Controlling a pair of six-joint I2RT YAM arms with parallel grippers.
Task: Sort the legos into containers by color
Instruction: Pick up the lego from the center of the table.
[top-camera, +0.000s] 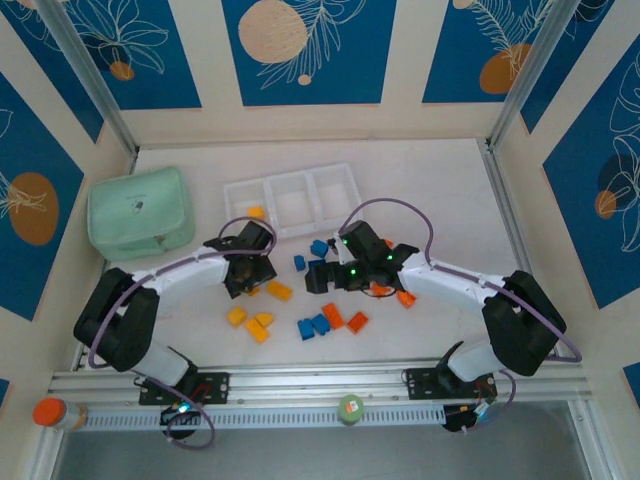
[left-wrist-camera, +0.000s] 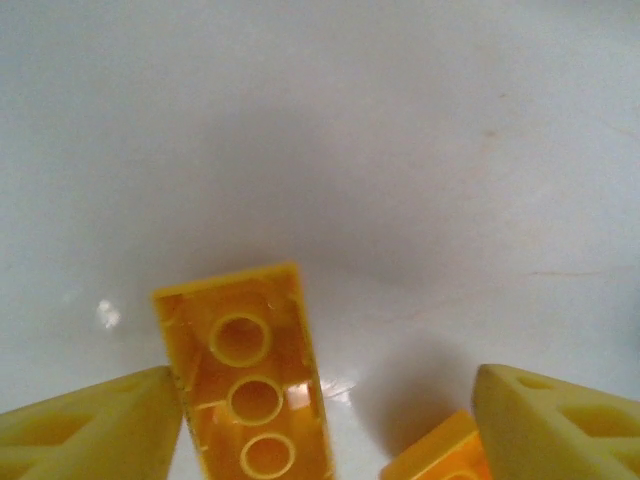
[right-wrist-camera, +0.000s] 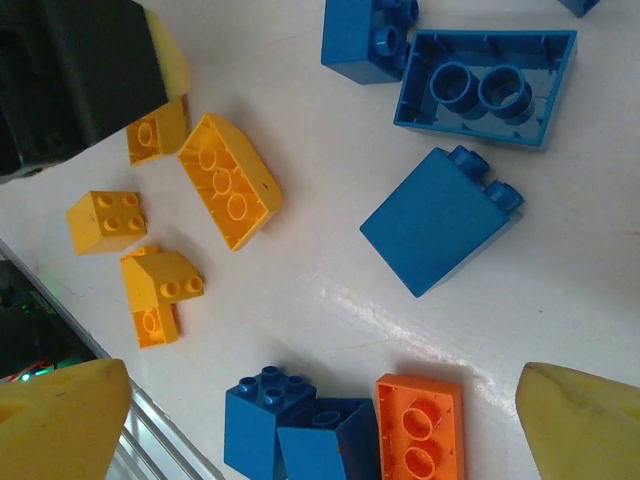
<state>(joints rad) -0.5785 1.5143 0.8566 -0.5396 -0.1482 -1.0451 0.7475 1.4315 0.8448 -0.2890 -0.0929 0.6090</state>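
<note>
**Left wrist view: open tool set over a yellow brick, ready to grasp**

Left wrist camera shows the left tool (left-wrist-camera: 325, 392) with its jaws spread wide, gripping nothing. A yellow brick (left-wrist-camera: 248, 385) lies on the table (top-camera: 440, 190) between them, hollow underside up. It sits off-centre, close against the finger (left-wrist-camera: 100, 430) at the frame's left. A second yellow brick (left-wrist-camera: 445, 455) pokes in just beside the other finger (left-wrist-camera: 560, 420).

The step in hand appears to be picking up this yellow brick.
- **Centring:** shift the tool sideways first, so that both fingers meet the long sides together and the brick is not pushed or twisted.
- **Neighbour:** keep the closing finger clear of the second yellow brick, or the two may be pinched at once.
- **Lift and carry:** raise it straight up, then take it to the tray (top-camera: 290, 172) near the middle of the table's far edge. Its left-end compartment already holds a yellow piece (top-camera: 256, 212).

The right tool (right-wrist-camera: 320, 420) is also open and holds nothing. It hangs above a blue pair (right-wrist-camera: 300, 430) and an orange brick (right-wrist-camera: 420, 425) near the table's centre. The two arms work close together, so the left one should rise before swinging. The green pouch (top-camera: 140, 212) toward the far left corner is not a destination.
</note>
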